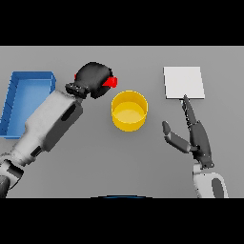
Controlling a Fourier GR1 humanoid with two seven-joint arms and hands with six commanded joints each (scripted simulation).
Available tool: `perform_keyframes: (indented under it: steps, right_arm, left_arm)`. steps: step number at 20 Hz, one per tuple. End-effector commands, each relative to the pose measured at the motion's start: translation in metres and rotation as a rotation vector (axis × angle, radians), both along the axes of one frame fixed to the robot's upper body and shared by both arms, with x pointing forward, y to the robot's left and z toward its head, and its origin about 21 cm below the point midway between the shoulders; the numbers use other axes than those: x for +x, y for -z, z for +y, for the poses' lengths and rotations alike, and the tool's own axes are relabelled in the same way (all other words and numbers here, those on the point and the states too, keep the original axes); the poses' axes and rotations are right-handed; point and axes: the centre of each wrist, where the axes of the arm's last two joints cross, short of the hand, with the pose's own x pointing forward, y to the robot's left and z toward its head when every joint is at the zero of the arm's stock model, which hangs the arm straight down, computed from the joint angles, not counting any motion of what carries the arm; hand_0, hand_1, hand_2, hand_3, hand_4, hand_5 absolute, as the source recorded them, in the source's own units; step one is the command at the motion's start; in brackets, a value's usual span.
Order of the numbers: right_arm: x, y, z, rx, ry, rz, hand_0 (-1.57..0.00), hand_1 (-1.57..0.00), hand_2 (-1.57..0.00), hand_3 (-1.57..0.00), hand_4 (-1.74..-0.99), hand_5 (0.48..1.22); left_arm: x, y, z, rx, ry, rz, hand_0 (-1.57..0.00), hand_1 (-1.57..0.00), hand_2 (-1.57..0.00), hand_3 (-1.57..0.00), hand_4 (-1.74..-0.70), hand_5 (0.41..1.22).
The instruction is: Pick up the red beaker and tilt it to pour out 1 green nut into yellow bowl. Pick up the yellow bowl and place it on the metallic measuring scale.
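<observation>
We have our left hand (94, 77) curled round the red beaker (111, 82), of which only a small red part shows past the fingers, pointing right toward the yellow bowl (129, 110). The bowl stands just beside and below that red tip, so we judge the pour turns on carrying the beaker's mouth a little right and toward us until it is over the rim; we can see no green nut. Our right hand (196, 136) rests with fingers straight, holding nothing, nearer the metallic measuring scale (184, 82), its fingertip at the near edge.
</observation>
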Motion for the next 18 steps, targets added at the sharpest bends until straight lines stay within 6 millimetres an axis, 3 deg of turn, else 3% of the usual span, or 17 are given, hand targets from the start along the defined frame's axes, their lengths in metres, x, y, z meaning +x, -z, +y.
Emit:
perform_keyframes:
  steps: [1,7,12,18]
  right_arm:
    - [-0.001,0.001,-0.002,0.006,0.003,0.002,0.00,0.00,0.00,0.00,-1.190,0.675]
    - [-0.001,0.005,-0.003,0.062,0.010,0.032,0.00,0.00,0.00,0.00,-1.206,0.639]
    - [-0.004,0.007,-0.003,0.034,0.023,0.008,0.00,0.00,0.00,0.00,-1.214,0.600]
    - [-0.001,0.002,0.000,0.021,0.040,-0.019,0.00,0.00,0.00,0.00,-1.160,0.569]
  left_arm:
    - [-0.001,-0.002,-0.004,0.063,0.019,-0.009,-1.57,-1.57,-1.57,-1.49,-1.70,1.205]
    - [0.010,-0.016,-0.026,0.389,0.176,-0.060,-1.57,-1.57,-1.57,-1.29,-1.72,1.217]
    - [0.010,-0.021,-0.050,0.564,0.301,-0.110,-1.57,-1.57,-1.57,-1.48,-1.73,1.220]
    - [0.011,-0.027,-0.058,0.799,0.417,-0.214,-1.57,-1.57,-1.57,-1.55,-1.74,1.221]
